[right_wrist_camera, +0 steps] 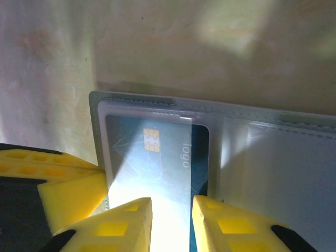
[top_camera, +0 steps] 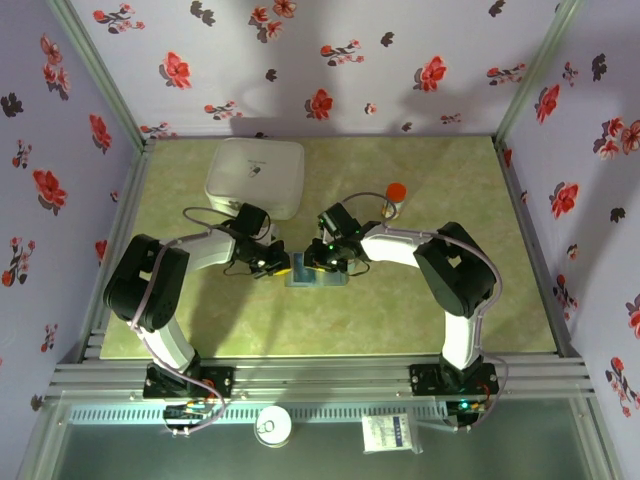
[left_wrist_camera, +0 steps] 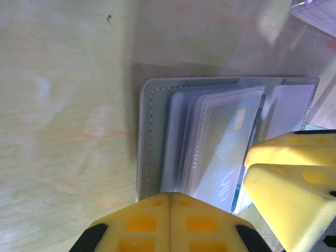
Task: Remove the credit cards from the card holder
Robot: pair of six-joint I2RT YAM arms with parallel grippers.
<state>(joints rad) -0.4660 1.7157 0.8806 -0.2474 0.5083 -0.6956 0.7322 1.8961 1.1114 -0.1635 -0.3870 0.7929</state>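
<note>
Though glary, card (right_wrist_camera: 160, 157) seemingly lengthwise, chip-outward

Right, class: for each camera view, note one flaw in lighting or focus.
Right wrist: white glare washes out the lower half of the card. Left wrist: the left tool, close to the lens, looks soft. Top external: dark shadows fall on the flowered back wall.

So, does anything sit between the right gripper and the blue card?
Only a clear sleeve of the card holder, apparently covering the blue card; the right gripper is open over its near end. Nothing else visible.
</note>
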